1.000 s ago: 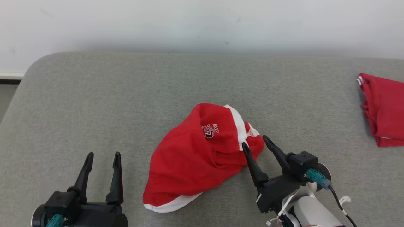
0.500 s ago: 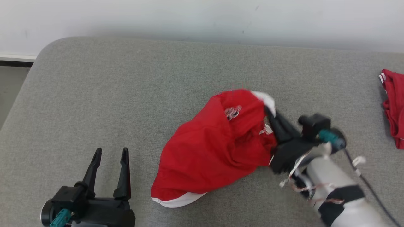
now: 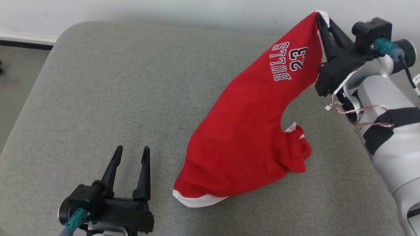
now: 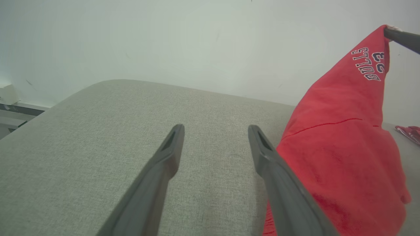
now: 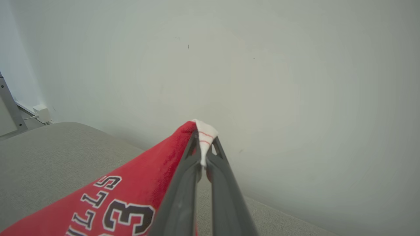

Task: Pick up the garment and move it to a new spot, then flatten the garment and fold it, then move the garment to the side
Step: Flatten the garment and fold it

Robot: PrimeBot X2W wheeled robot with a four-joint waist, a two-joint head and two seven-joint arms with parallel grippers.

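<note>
Holding garment (image 3: 249, 141) up by its white-edged corner at far right with clenched right gripper (image 3: 320, 18); lower end resting on cushion (image 3: 131, 82) near centre. Left gripper (image 3: 133, 148) spread, empty, near left. Pick-up begun; left to do: relocating, flattening, folding, setting aside.

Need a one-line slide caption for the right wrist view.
Right pincer shut on the white-trimmed corner of the red garment, held above the grey cushion against a pale wall.
</note>
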